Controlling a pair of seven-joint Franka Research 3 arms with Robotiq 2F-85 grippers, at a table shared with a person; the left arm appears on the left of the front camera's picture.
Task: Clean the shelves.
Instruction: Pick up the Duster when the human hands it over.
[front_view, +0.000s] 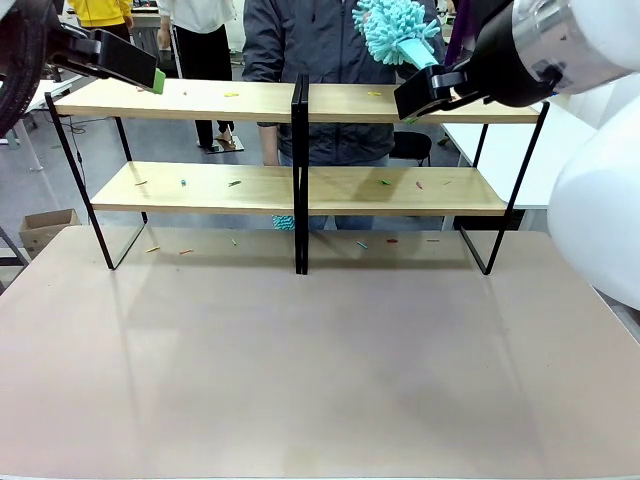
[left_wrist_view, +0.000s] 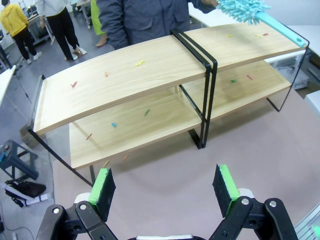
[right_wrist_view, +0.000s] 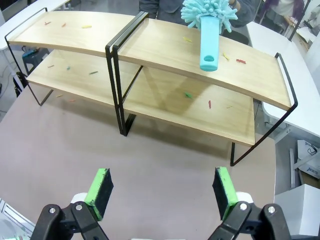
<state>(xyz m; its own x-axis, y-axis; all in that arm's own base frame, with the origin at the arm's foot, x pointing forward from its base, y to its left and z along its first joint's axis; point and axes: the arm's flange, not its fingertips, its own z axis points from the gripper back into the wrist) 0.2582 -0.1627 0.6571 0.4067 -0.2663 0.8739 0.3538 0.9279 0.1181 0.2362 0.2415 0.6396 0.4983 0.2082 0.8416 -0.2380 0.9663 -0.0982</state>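
The shelves (front_view: 220, 188) stand at the far part of the surface (front_view: 320, 370). They have 2 long light-wood boards on a thin black frame, with a black post (front_view: 299, 170) in the middle. Small coloured bits (front_view: 234, 183) lie scattered on both boards, and more lie on the surface under the lower board.

My left jaws are spread wide with nothing between them. In my left wrist view the green pads (left_wrist_view: 103, 186) stand well apart, with the shelves (left_wrist_view: 125, 75) beyond them. From the front, this arm sits high, by the left end of the top board.

My right jaws are spread wide too and grip nothing. The pads (right_wrist_view: 224, 192) stand apart, above bare surface on the near side of the shelves (right_wrist_view: 165, 50). From the front, they sit near the right half of the top board.

A teal fluffy duster (right_wrist_view: 209, 20) is over the right half of the top board, with its handle pointing towards my right wrist and well clear of my jaws. From the front, the duster (front_view: 400, 30) shows in front of a person (front_view: 310, 40) standing behind the shelves. That person holds it.
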